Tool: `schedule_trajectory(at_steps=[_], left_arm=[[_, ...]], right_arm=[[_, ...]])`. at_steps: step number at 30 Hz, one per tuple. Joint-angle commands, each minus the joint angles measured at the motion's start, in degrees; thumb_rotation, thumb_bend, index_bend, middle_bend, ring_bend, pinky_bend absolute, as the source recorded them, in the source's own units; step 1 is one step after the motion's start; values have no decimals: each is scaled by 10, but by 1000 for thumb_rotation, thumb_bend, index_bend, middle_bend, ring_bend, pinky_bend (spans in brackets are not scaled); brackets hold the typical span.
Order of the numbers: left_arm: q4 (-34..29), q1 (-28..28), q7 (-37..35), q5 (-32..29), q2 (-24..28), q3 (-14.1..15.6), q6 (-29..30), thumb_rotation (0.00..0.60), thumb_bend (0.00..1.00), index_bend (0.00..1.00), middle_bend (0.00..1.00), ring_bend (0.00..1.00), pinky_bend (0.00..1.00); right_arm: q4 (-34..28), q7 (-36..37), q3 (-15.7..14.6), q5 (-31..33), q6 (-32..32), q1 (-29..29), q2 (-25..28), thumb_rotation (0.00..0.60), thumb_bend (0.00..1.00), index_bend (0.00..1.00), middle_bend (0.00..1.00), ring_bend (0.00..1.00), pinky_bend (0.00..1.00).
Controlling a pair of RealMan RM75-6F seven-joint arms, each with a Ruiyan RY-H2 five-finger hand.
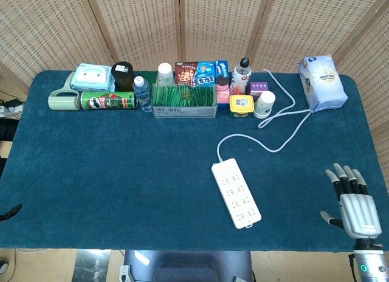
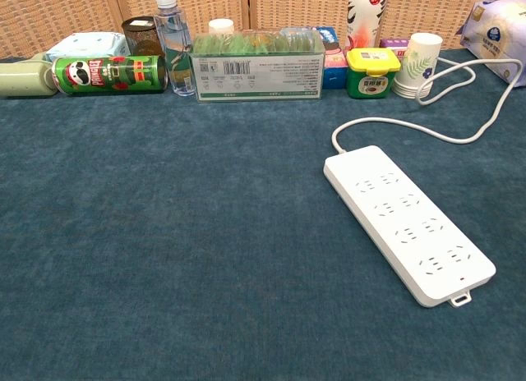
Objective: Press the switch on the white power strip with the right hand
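Right hand (image 1: 358, 209) near-right, fingers apart, empty | white power strip (image 2: 406, 219) on blue cloth table (image 1: 121, 172) | wicker screen (image 1: 182, 20) far | green can (image 2: 107, 75) reads "Pringles"

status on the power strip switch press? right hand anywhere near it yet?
Nothing done yet. The right hand sits open at the table's near right edge, fingers spread, well clear of the white power strip; the chest view shows no hand at all. Nothing touches the strip, and I can't pick out the switch for certain. Left: reach across to the strip, find the switch, press it. Left hand barely in view.
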Motion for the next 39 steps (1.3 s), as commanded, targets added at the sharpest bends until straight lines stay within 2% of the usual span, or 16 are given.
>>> schedule_trajectory(at_steps=[1,9,11,13,15,17,19,20,25,29,33,39], left_arm=[[0,-1,-1,-1,0,0,-2,600,131,0,0,0,21],[-3,-3,1,-1,-1,-1,-4,600,131,0,0,0,21],[-1,-2,-2,7,-1,-1,-2,600,131,0,0,0,21],[3,-1,-5,11,-3,0,1,600,130,0,0,0,21],[5,-1,-5,12,-4,1,1,600,131,0,0,0,21],[6,-2,-6,12,-5,1,-1,600,132,0,0,0,21],[5,-4,-3,9,-6,0,-5,600,131,0,0,0,22],[4,-5,-1,8,-6,-1,-6,600,131,0,0,0,22],[-2,-10,15,2,-10,-3,-10,600,130,0,0,0,21],[-3,-11,24,-2,-13,-3,-14,600,131,0,0,0,21],[-4,-14,30,-10,-15,-4,-19,600,131,0,0,0,22],[-8,-15,42,-13,-18,-4,-21,600,131,0,0,0,21]], right_arm=[[1,1,0,1,-1,0,0,600,26,99,52,17,0],[4,10,-2,5,-15,5,-4,600,29,99,57,24,0],[6,11,-3,6,-21,7,-8,600,34,100,97,75,21],[10,11,0,7,-26,12,-16,600,81,109,241,255,178],[23,14,7,1,-26,21,-29,600,206,126,556,634,577],[37,17,12,-8,-28,31,-40,600,331,128,765,871,843],[49,20,15,-23,-46,51,-50,600,429,125,875,973,967],[55,15,17,-29,-51,59,-54,600,461,124,915,996,994],[53,-5,22,-57,-81,98,-72,600,603,152,984,1000,1000],[26,-7,27,-53,-128,130,-73,600,647,250,986,1000,1000],[4,-38,42,-22,-192,171,-78,600,657,259,986,1000,1000],[-19,-105,68,62,-270,224,-115,600,658,304,986,1000,1000]])
